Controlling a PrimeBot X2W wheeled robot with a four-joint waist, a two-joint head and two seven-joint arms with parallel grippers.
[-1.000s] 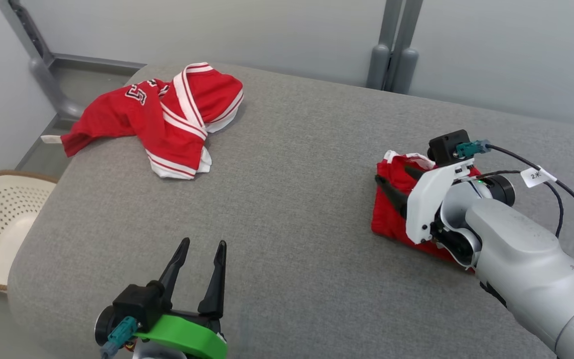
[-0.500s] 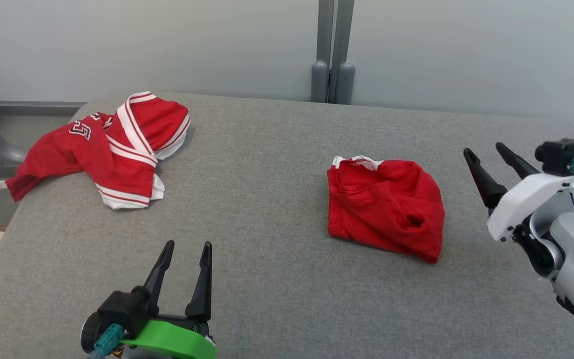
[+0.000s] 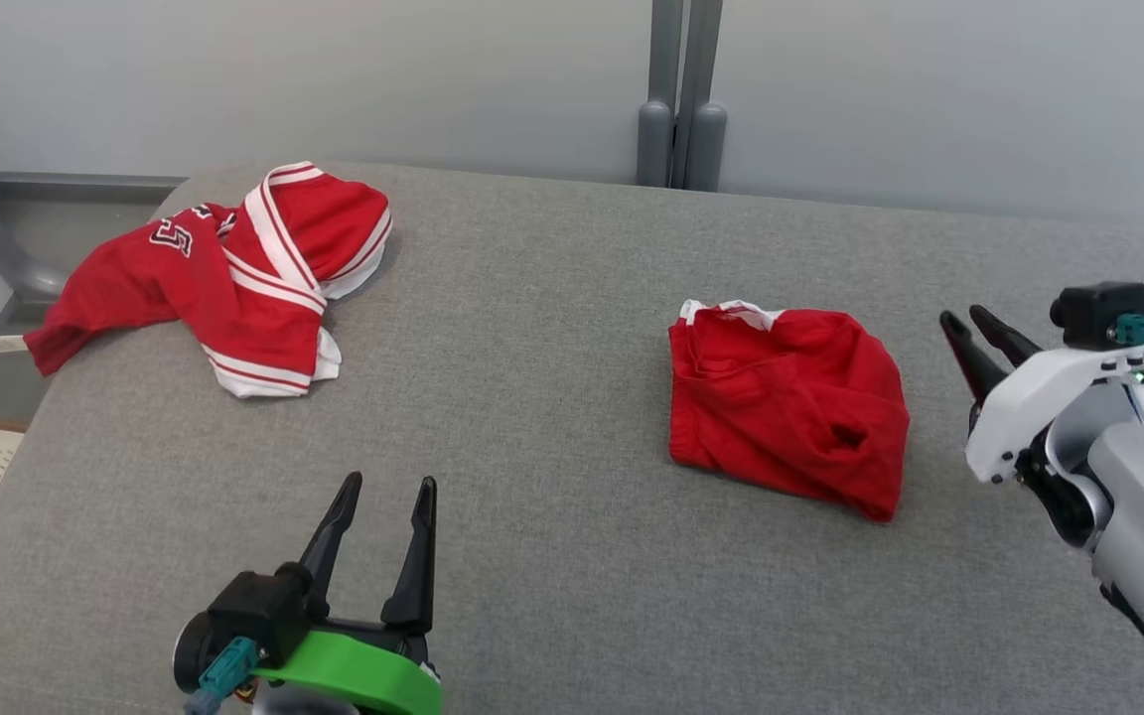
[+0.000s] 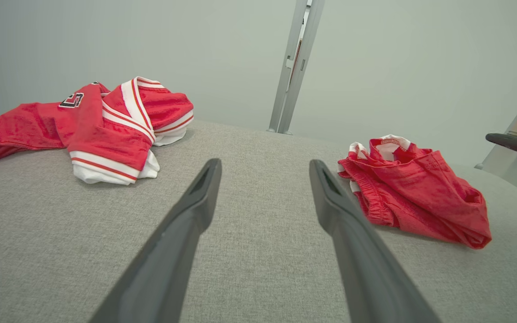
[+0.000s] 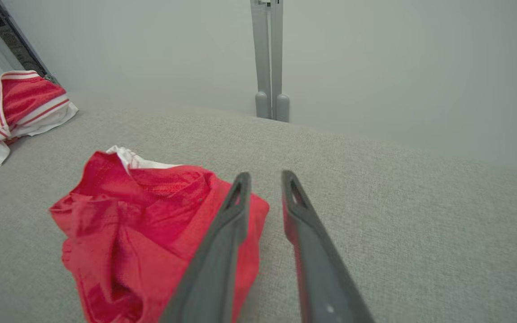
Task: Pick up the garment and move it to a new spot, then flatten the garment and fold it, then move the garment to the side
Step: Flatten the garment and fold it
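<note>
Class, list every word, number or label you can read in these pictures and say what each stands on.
"5", seemingly: black white-outlined digit on the crumpled red jersey; partly folded, uncertain.
White label at the jersey's edge: too small to read.
Smaller plain red garment: no text seen.

The head camera sits high, facing forward and down over the grey table (image 3: 552,328). It is far enough back to take in the left gripper (image 3: 388,482) at lower left and the right gripper (image 3: 962,315) at the right edge. The left wrist camera rides low and close to the table top, looking along its fingers toward the wall. The right wrist camera sits a little higher, angled down, very near the plain red garment (image 5: 151,215) at lower left of its frame. All three views share that garment, the jersey (image 3: 234,268) at upper left, and the grey post (image 3: 681,109) at top centre.
</note>
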